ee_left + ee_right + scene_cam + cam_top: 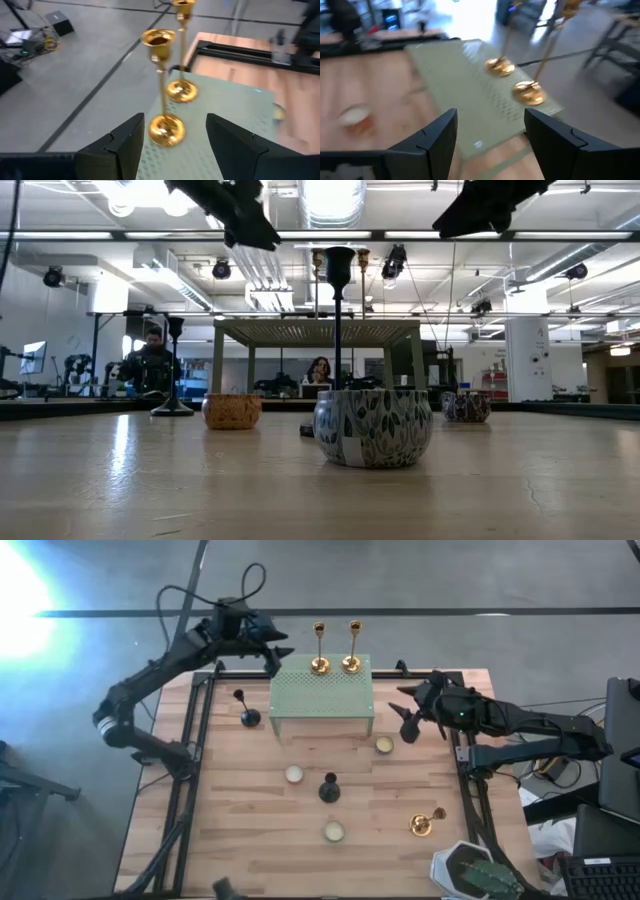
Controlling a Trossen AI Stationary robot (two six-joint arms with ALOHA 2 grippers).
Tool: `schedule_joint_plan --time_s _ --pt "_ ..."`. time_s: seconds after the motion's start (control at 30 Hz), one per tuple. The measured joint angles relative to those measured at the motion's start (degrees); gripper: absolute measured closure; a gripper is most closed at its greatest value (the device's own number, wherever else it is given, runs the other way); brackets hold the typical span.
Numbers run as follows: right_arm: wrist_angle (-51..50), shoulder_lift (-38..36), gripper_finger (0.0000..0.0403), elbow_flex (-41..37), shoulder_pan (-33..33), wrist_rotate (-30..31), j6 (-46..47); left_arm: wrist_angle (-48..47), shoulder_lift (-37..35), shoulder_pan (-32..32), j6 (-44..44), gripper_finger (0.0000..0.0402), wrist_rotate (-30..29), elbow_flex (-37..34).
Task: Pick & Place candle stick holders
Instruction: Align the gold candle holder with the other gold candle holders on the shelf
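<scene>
Two shiny gold candle stick holders [319, 650] [352, 648] stand upright by their round bases on the far edge of the green perforated stand [322, 690]. A third gold holder [425, 822] stands upright at the table's near right. One black holder [245, 710] stands at the left, another [329, 788] near the middle. My left gripper [278, 658] is open and empty, just left of the left gold holder; its fingers [125, 145] are higher than that holder's base [167, 130], a little short of it. My right gripper [408, 725] is open and empty, right of the stand.
Three small candle tins [294, 774] [384, 745] [333, 831] sit on the wooden table, one close to the low camera [372, 427]. A potted plant [475, 875] stands at the near right corner. People sit in the room beyond the table [150, 360].
</scene>
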Motion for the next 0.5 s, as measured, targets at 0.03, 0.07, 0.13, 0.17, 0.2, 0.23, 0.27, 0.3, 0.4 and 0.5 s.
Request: schedule_joint_plan --time_s 0.03,0.07,0.13,0.17,0.2,0.23,0.27,0.3,0.4,0.5 --pt "-1.6 -0.6 0.0179 0.0 0.0 -2.0 0.3 -1.1 -1.2 -0.1 -0.1 0.0183 0.7 -0.2" --pt "-3.4 -1.2 0.0179 0.0 0.0 -3.9 1.0 -1.9 -2.5 -0.2 -0.5 0.0183 1.5 -0.7" --pt "-6.8 -2.7 0.0179 0.0 0.0 -7.7 3.0 -2.4 -5.2 -0.8 -1.8 0.0183 3.5 -2.4" --pt "-8.6 -3.4 0.0179 0.0 0.0 -9.2 4.4 -2.3 -6.6 -1.2 -2.4 0.0183 4.5 -3.5" --pt "-10.6 -4.2 0.0179 0.0 0.0 -10.4 6.0 -2.2 -8.0 -1.7 -3.0 0.0183 5.4 -4.8" --pt "-12.4 -5.1 0.0179 0.0 0.1 -11.5 7.8 -2.1 -9.4 -2.4 -3.5 0.0183 6.2 -6.3" --pt "-14.8 -5.9 0.0179 0.1 0.2 -12.3 9.7 -1.5 -10.8 -3.1 -4.3 0.0183 7.0 -8.0" --pt "-17.5 -6.7 0.0179 0.2 0.4 -12.7 11.6 -0.6 -12.2 -4.0 -5.0 0.0183 7.7 -9.9" --pt "-25.9 -8.7 0.0179 0.9 2.3 -12.9 17.6 4.6 -16.1 -6.6 -8.5 0.0183 8.2 -16.4" --pt "-32.0 -10.2 0.0179 1.1 5.7 -13.1 24.2 12.5 -19.3 -9.2 -12.3 0.0183 8.2 -23.2"
